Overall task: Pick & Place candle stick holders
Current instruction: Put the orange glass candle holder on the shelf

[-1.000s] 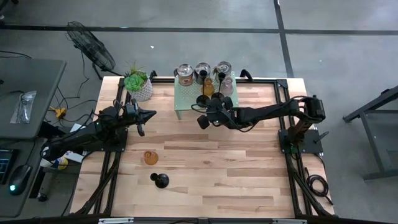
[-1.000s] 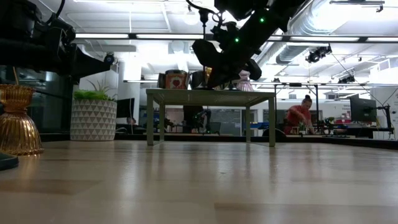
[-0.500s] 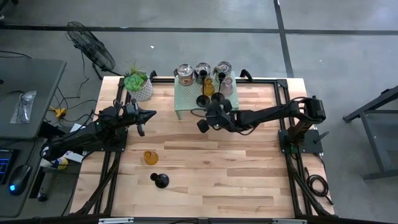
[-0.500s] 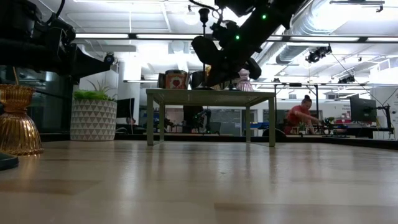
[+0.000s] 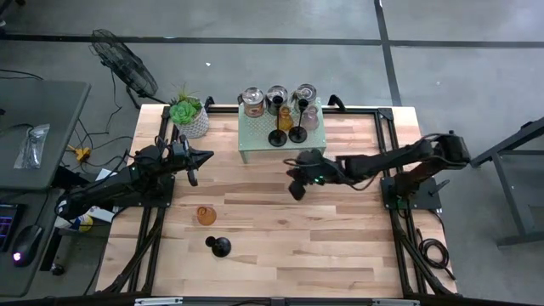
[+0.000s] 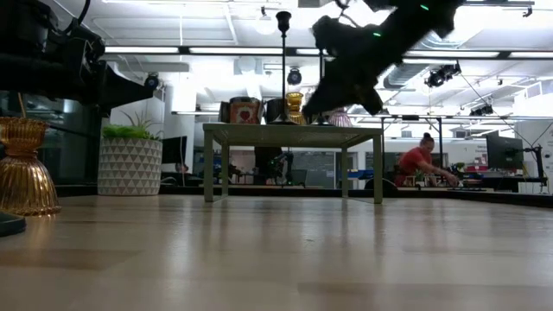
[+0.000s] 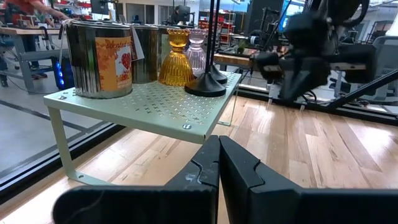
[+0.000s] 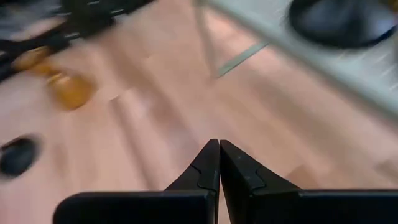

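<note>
Hovering rt fingers [image 5: 295, 189], amber holder [image 5: 205, 215] well apart

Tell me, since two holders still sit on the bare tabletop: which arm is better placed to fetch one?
Probably left: the left gripper is nearer the amber holder and black holder than the right gripper.

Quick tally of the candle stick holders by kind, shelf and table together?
black stemmed holders: 3
amber glass holders: 2
pink glass holder: 1
Total: 6
</note>
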